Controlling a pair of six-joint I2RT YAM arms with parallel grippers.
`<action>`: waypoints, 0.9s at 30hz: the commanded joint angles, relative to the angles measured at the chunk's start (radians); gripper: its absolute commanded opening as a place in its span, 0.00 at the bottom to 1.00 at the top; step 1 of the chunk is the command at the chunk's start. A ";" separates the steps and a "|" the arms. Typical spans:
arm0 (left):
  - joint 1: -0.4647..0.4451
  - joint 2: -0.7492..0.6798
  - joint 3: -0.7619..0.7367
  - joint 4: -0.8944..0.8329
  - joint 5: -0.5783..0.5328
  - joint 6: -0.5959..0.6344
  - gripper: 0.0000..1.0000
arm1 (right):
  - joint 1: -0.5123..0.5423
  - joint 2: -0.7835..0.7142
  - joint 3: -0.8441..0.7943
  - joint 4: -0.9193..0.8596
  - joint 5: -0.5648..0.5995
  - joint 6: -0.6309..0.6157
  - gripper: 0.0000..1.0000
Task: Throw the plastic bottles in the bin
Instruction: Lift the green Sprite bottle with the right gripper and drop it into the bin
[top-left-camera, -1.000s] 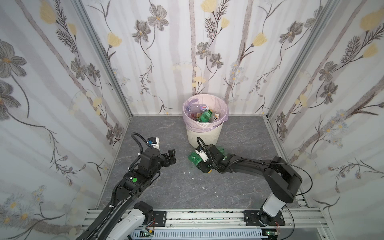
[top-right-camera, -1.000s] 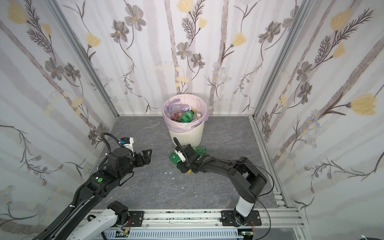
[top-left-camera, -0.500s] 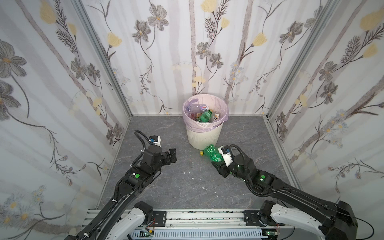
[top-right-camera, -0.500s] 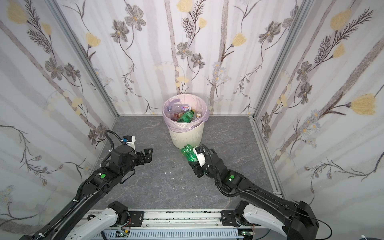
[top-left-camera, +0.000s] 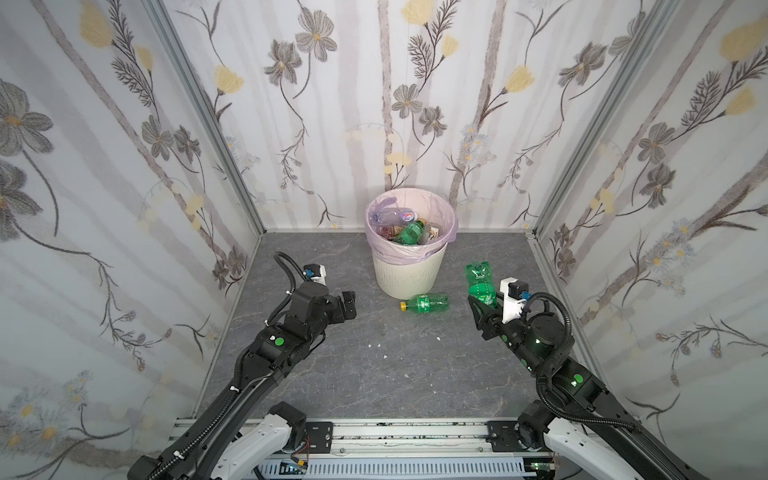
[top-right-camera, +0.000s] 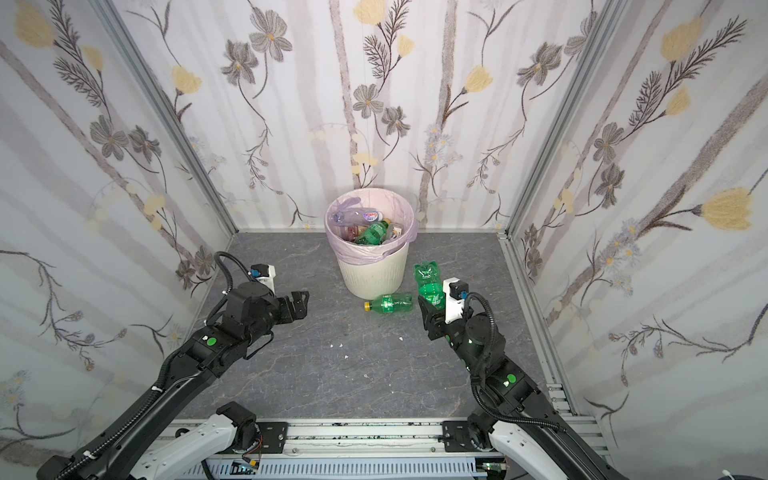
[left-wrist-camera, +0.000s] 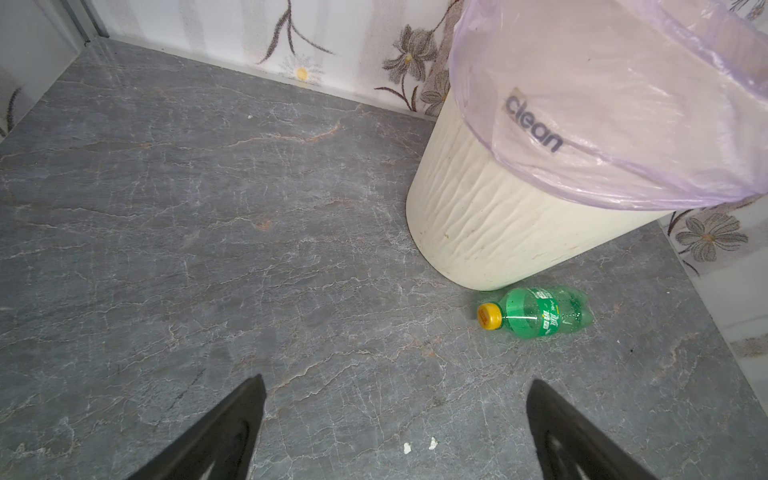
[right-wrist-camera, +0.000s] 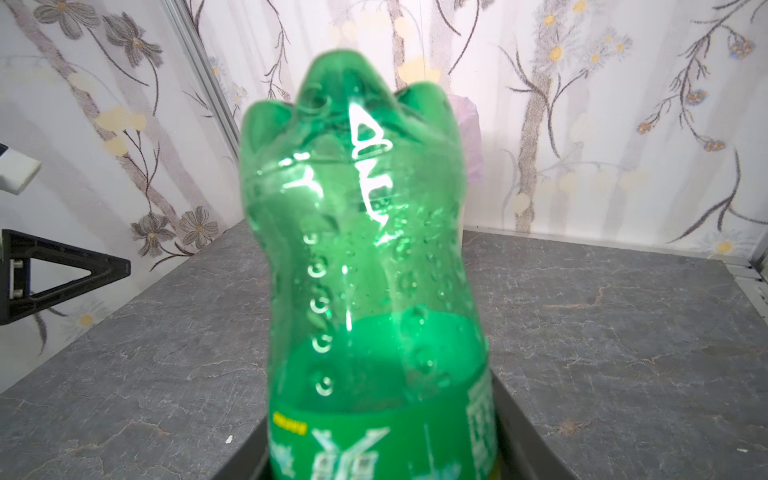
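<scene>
- Two green bottles are left outside the bin (top-left-camera: 409, 274); the rest that can be seen are already lying inside it, on the pink bag.
- One green bottle (top-left-camera: 480, 282) is clamped in the right gripper (top-left-camera: 482, 307) near its label end. Its bumpy bottom is pointed up and away from the arm, as the right wrist view shows (right-wrist-camera: 361, 249).
- It is held up off the floor, to the right of the bin and about level with the rim. It is likely held this high so it can be carried over the rim and let go.
- Another green bottle (top-left-camera: 426, 302), with a yellow cap, is lying on its side on the floor. It sits just beside the foot of the bin and is not touched by anything.
- Nothing is held by the left gripper (top-left-camera: 347, 305). Its fingers (left-wrist-camera: 245, 415) are spread wide apart and pointed at the lying bottle (left-wrist-camera: 540, 311), likely to be ready for it.
- Half a second ago the right gripper was seen lower and closer to the spot where the lying bottle is. Now it has been pulled off to the right and lifted.
- Little has changed on the left side: the arm is in almost the same place, and the fingers were just as wide then.
</scene>
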 joint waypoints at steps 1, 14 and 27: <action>0.002 0.011 0.024 0.037 0.017 0.002 1.00 | -0.034 0.117 0.132 0.092 -0.030 -0.084 0.51; 0.002 -0.059 0.065 0.039 0.114 0.007 1.00 | -0.122 0.993 1.037 -0.150 -0.142 -0.104 0.93; 0.002 -0.051 0.041 0.039 0.086 0.036 1.00 | -0.122 0.595 0.426 0.026 -0.224 -0.172 0.94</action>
